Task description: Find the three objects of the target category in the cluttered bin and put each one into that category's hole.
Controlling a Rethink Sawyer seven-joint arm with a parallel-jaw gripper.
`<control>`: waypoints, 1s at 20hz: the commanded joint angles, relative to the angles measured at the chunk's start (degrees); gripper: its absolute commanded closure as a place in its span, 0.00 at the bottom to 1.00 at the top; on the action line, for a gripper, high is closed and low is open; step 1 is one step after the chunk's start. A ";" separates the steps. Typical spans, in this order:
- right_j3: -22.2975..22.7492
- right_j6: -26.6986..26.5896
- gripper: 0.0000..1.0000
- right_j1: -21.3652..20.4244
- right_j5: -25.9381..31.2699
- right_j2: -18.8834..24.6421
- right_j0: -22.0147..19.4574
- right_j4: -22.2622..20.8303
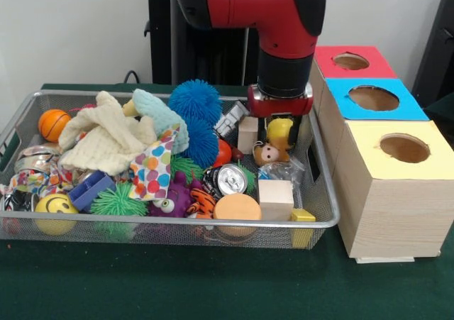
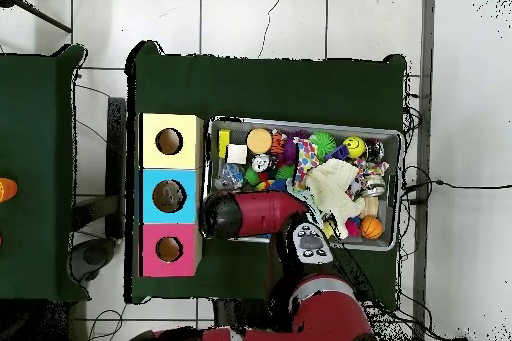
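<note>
1. The robot's gripper hangs low over the right end of the silver wire mesh bin, under its red and black arm. I cannot tell if it is holding anything, because the arm hides it from above.
2. Right below it sits a small yellow toy figure. I cannot tell if the two are touching.
3. Just in front of that, toward the near rim, is a small monkey-face toy.
4. Beside it stands a tall plain wooden block. A second, shorter wooden cube rests nearer the front rim. That makes two wooden blocks I can count.
5. The task does not say which kind of toy to look for, so I cannot say which three things count.
6. The holes are to the right of the bin in the front view. There are three wooden boxes, each with one round hole: a red-topped box, a blue-topped box and a yellow-topped box.
7. I think the next move goes from the bin sideways to those boxes. The red and blue ones look closest to the arm.
</note>
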 commanded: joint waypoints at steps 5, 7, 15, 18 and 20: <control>3.03 10.97 0.00 3.99 -3.91 -0.44 3.55 1.91; 2.90 10.70 0.00 4.23 -3.84 -0.59 3.66 2.02; 1.25 8.40 0.00 6.07 -3.46 -0.58 2.06 1.62; 1.34 7.28 0.00 6.71 -5.66 0.40 -0.39 0.76; 1.48 6.98 0.00 6.70 -6.38 0.70 -1.31 0.48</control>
